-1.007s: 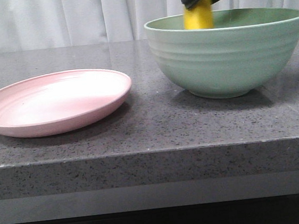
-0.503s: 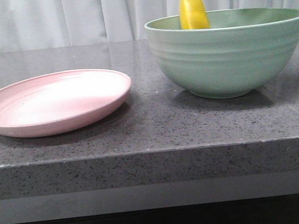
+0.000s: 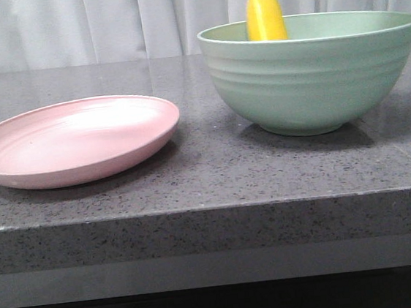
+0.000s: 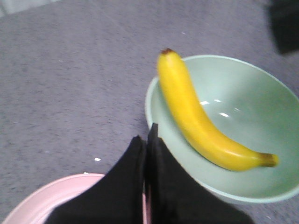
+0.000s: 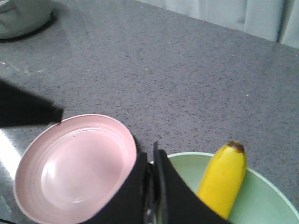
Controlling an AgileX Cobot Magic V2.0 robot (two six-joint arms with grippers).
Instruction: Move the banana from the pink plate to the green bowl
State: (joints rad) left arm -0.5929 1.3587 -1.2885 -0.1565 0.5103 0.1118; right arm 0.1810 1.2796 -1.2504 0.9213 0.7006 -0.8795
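Banana (image 3: 264, 14) half hidden inside green bowl (image 3: 313, 76)

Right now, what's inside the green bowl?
The banana lies alone inside the green bowl, leaning on the wall with one tip above the rim. The wrist views show nothing else in it, though the bowl floor under the banana is covered.

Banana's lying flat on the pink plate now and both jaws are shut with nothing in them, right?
Not quite. The banana is in the green bowl, leaning against its wall with one tip above the rim; the left wrist view shows it. The pink plate holds nothing. Both grippers' jaws are shut with nothing in them, as you said.
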